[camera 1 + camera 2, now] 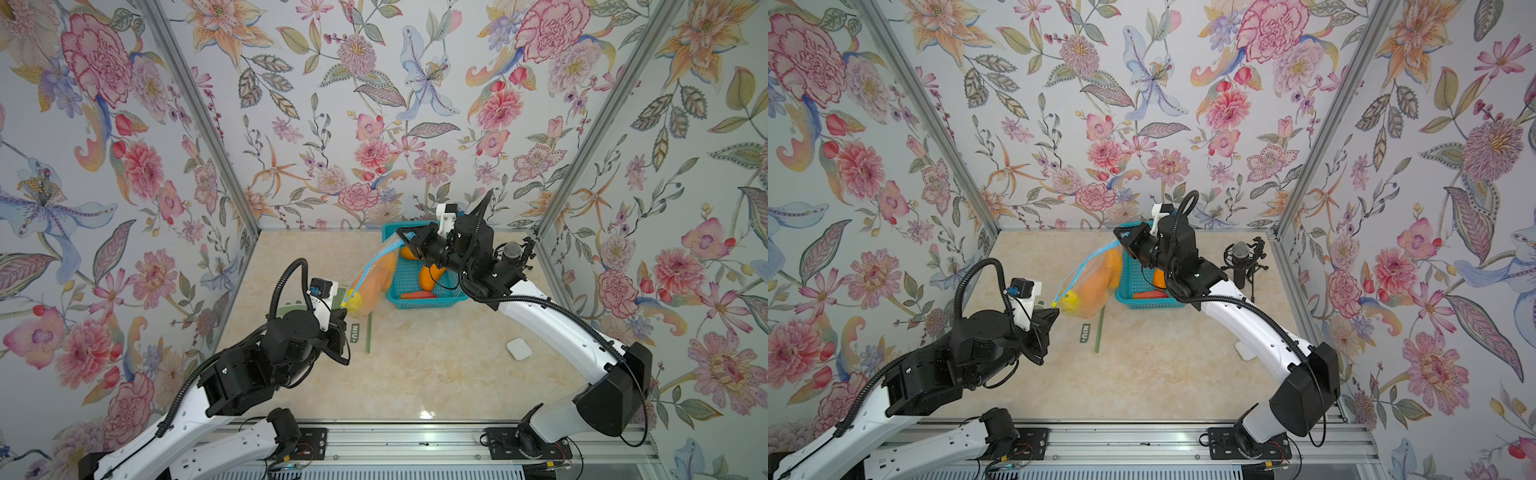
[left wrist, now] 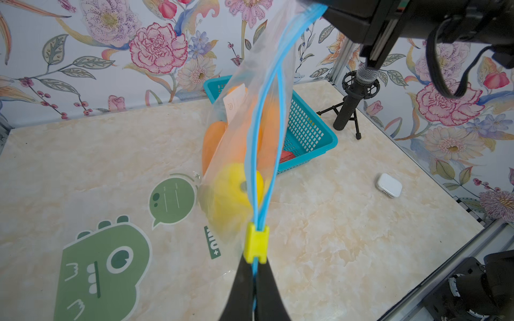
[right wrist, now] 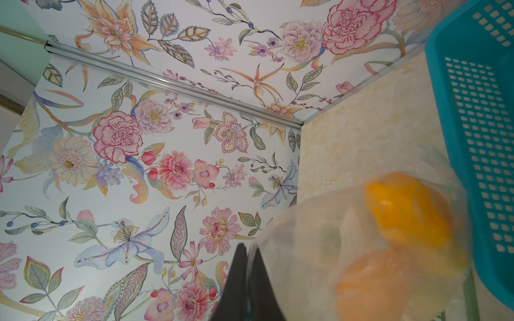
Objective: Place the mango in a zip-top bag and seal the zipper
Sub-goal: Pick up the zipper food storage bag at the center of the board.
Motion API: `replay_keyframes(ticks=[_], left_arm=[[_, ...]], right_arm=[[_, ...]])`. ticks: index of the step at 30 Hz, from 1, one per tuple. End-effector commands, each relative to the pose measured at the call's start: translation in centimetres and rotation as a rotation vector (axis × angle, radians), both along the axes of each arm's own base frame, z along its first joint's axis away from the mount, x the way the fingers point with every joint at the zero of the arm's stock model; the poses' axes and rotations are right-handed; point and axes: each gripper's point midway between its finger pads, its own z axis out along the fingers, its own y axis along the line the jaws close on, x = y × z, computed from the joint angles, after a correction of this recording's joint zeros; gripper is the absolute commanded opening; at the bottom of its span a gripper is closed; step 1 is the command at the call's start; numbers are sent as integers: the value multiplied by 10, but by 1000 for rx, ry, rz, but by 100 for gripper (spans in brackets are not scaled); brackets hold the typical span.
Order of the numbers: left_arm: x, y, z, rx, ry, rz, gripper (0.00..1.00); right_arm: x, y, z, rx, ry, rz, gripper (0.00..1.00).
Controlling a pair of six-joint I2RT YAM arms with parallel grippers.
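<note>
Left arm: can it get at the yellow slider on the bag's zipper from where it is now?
Probably yes. The left claw is shut on the bag just behind the yellow slider, with nothing between them. It would likely need to regrip. The right claw holds the far end.

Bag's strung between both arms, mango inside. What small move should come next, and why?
Probably the left gripper should push the yellow slider along the zipper toward the right gripper. Its jaws are shut on the track just behind the slider, the blue tracks ahead gape apart, and the mango already sits inside the bag.
</note>
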Motion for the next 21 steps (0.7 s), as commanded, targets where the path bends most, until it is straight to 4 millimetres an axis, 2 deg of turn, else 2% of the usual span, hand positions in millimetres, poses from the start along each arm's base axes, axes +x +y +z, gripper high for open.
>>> replay_keyframes(ticks=[1, 2, 3, 7, 11, 13, 16, 17, 19, 21], left_arm=[[-5, 12, 27, 60, -64, -17, 0], [-6, 10, 29, 69, -71, -33, 0], [-7, 6, 30, 83, -72, -57, 0], [-2, -14, 25, 136, -77, -124, 0], [1, -43, 13, 170, -73, -222, 0], [0, -56, 12, 171, -80, -278, 0], [-2, -66, 13, 183, -97, -337, 0], [-3, -68, 12, 190, -98, -353, 0], [-4, -76, 10, 201, -91, -395, 0], [-5, -82, 5, 214, -78, -429, 0]], right_arm=[[-34, -11, -14, 12, 80, 93, 0], [-34, -23, -22, 8, 99, 85, 0], [-43, -27, -28, 6, 115, 101, 0], [-70, -47, -33, -23, 108, 121, 0], [-79, -72, -42, -89, 104, 109, 1], [-82, -82, -54, -122, 111, 129, 11], [-87, -89, -72, -216, 76, 195, 36], [-89, -90, -77, -246, 60, 225, 42], [-89, -97, -78, -326, 1, 258, 50], [-88, -107, -71, -451, -80, 251, 52]])
